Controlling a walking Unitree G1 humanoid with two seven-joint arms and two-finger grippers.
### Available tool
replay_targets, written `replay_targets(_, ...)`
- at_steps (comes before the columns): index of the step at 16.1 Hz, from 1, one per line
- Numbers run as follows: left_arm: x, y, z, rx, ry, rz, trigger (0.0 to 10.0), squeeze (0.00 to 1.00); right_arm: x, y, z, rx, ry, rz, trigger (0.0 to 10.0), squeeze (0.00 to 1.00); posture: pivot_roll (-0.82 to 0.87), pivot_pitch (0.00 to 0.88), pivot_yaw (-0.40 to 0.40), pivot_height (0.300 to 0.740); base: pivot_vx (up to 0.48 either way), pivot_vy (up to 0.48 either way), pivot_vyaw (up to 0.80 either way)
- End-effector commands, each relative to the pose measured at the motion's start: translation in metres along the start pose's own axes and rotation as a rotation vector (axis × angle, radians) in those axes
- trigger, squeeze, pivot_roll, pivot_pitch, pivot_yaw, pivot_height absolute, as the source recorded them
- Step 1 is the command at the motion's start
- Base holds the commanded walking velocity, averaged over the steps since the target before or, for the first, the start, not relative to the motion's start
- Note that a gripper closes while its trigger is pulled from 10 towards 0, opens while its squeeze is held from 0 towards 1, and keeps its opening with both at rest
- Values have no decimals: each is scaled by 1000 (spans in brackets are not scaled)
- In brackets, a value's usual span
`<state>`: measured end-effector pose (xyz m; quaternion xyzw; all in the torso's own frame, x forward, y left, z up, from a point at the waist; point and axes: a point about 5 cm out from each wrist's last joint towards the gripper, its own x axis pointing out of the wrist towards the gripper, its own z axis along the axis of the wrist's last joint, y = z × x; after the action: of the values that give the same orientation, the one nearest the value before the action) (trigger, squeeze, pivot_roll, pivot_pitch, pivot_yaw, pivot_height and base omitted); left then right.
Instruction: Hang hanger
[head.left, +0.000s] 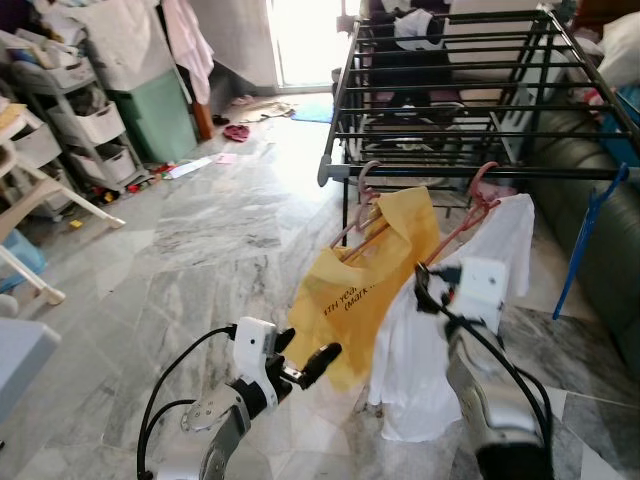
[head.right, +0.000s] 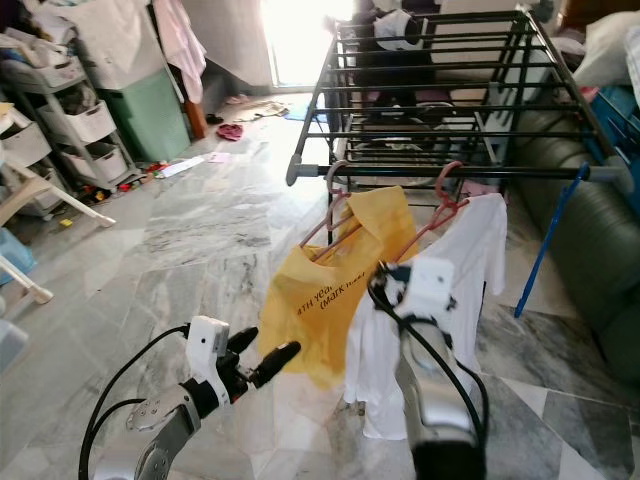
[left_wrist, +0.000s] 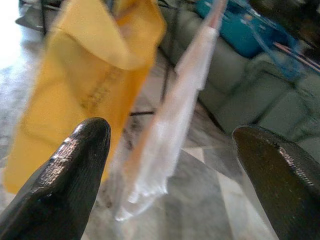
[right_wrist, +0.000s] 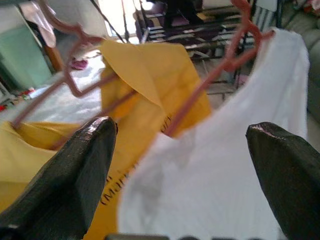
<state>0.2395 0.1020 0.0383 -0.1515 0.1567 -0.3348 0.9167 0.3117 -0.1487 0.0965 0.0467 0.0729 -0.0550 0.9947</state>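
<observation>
Two pink hangers hang by their hooks on the front rail of a black drying rack (head.left: 450, 172). One hanger (head.left: 362, 215) carries a yellow shirt (head.left: 365, 290); the other hanger (head.left: 470, 212) carries a white shirt (head.left: 415, 370). My right gripper (head.left: 425, 284) is raised beside the white shirt's shoulder, just below its hanger arm. It is open, and its wrist view shows the white shirt (right_wrist: 215, 175) and the hanger (right_wrist: 225, 65) beyond the fingers. My left gripper (head.left: 310, 346) is open, low, by the yellow shirt's bottom hem, holding nothing.
A blue hanger (head.left: 590, 235) dangles from the rack's right end, in front of a dark green sofa (head.left: 600, 300). White storage shelves (head.left: 90, 130), a green bin (head.left: 160, 115) and a white chair (head.left: 30, 200) stand at the left. Marble floor (head.left: 200, 260) lies between.
</observation>
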Motion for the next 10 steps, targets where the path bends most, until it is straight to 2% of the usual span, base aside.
replay_targets(1, -4, -2, 3, -6, 4, -38, 10000, 0, 5, 10, 2, 12, 28, 4, 10000, 0, -133, 22, 79, 740, 0, 0, 0)
replay_targets(2, -8, -4, 3, -9, 22, -68, 10000, 0, 8, 13, 2, 67, 52, -8, 10000, 0, -125, 33, 78, 740, 0, 0, 0)
replay_targets(4, -17, -8, 4, 2, 51, -122, 10000, 0, 24, 17, 11, 89, 77, -41, 10000, 0, -100, 62, 75, 740, 0, 0, 0)
replay_targets(6, -21, -8, 5, -2, 58, -115, 10000, 0, 32, 20, 15, 80, 98, -50, 10000, 0, -85, 76, 74, 740, 0, 0, 0)
replay_targets(9, -36, -8, 5, 2, 88, -100, 10000, 0, 58, 20, 36, 109, 117, -94, 10000, 0, -37, 111, 71, 740, 0, 0, 0)
replay_targets(10, -38, -8, 5, 0, 93, -100, 10000, 0, 60, 21, 36, 104, 132, -95, 10000, 0, -22, 120, 71, 740, 0, 0, 0)
